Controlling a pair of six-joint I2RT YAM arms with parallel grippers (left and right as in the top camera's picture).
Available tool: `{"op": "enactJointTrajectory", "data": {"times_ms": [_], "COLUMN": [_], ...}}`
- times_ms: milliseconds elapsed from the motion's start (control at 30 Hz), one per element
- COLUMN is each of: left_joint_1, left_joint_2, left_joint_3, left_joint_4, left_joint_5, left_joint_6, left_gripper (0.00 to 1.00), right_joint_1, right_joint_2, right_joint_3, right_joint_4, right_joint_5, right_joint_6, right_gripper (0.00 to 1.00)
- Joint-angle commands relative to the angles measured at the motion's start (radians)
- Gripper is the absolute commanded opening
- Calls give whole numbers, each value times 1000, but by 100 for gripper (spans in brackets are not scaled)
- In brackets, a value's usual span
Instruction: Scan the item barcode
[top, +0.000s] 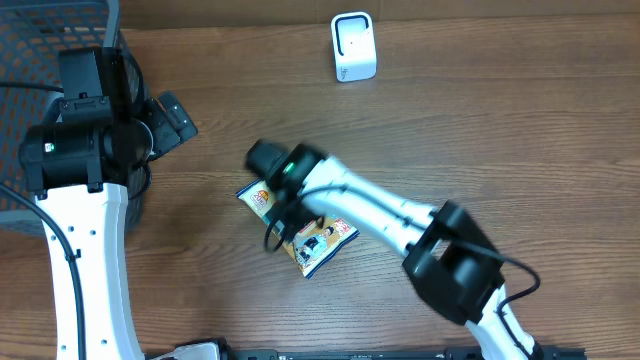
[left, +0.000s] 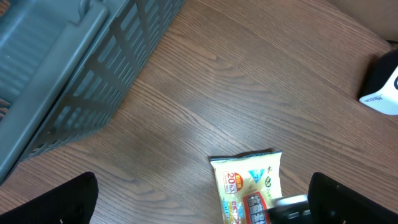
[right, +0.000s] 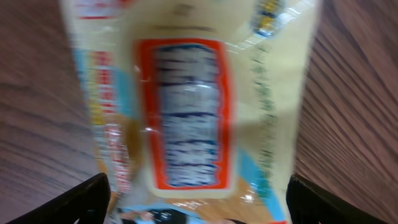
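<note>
Right hand (right: 199, 204), spread wide and holding nothing, hangs just above snack packet (right: 186, 106) lying flat on table (right: 357, 93).

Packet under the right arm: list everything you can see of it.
The packet is a flat, glossy plastic pouch, cream with light blue edges, orange print and a red-framed panel of blurred text in its middle. It lies printed side up and askew on the wooden table, near the middle. The right gripper is directly over it, jaws wide, one finger toward each long edge; whether they touch it cannot be told. No barcode can be made out on this face.
</note>
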Motion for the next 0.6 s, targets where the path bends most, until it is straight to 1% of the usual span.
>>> {"op": "enactJointTrajectory", "data": {"times_ms": [0, 133, 367, 500, 567], "left_joint_1": [0, 0, 0, 0, 0], "left_joint_2": [2, 2, 2, 2, 2], "left_joint_3": [10, 10, 10, 10, 10], "left_joint_4": [1, 1, 1, 1, 0], "left_joint_5": [-13, -13, -13, -13, -13], "left_joint_6": [-10, -10, -10, -10, -10], "left_gripper": [100, 100, 100, 99, 100], "right_joint_1": [67, 93, 87, 87, 87], "right_joint_2": [-33, -32, -32, -32, -32], "right_joint_3": [20, 0, -89, -161, -190], "right_joint_4": [35, 98, 169, 225, 245], "right_joint_5": [188, 220, 193, 178, 179], "right_joint_6": [3, 3, 3, 4, 4], "right_gripper": [92, 92, 90, 88, 84]}}
